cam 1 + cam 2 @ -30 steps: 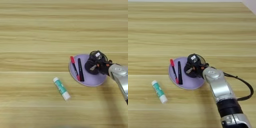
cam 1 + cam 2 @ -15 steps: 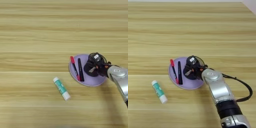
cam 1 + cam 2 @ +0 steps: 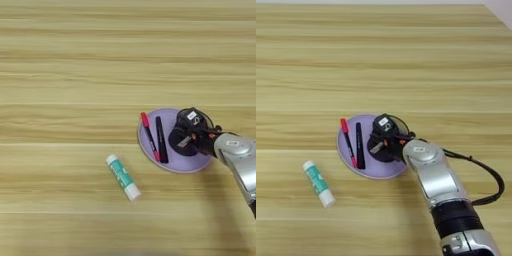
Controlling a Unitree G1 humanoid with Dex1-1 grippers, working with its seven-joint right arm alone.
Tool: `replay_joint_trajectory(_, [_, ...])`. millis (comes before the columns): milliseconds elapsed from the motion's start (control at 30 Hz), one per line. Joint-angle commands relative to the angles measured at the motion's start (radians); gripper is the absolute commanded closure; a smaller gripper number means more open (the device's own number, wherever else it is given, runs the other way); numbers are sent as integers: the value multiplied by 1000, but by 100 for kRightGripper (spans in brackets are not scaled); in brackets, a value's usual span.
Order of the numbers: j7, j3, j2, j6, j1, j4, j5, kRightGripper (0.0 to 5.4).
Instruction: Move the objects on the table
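On purple plate [image 3: 197, 164]: red pen [image 3: 150, 136], black pen [image 3: 161, 139], right gripper [image 3: 382, 141]; grip state cannot tell. Glue stick [image 3: 122, 177] lies apart on table [image 3: 60, 75].

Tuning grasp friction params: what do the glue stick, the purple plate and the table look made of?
Glue stick: looks like smooth plastic, a teal-green body with white ends and a slight sheen. Purple plate: probably matte plastic, uniform lilac with a thin flat rim; could be silicone. Table: light-yellow wood or wood laminate, with long horizontal grain stripes and a soft satin finish.
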Motion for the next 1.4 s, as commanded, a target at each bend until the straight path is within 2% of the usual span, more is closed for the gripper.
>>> replay_joint_trajectory(33, [-12,-14,-22,-44,-50,-34,-6,451])
replay_joint_trajectory(500, [-12,-19,-22,-47,-44,-46,-11,304])
replay_joint_trajectory(1167, [-8,-46,-34,-35,-37,-95,-3,13])
replay_joint_trajectory(1400, [-8,-54,-33,-26,-29,-120,-1,3])
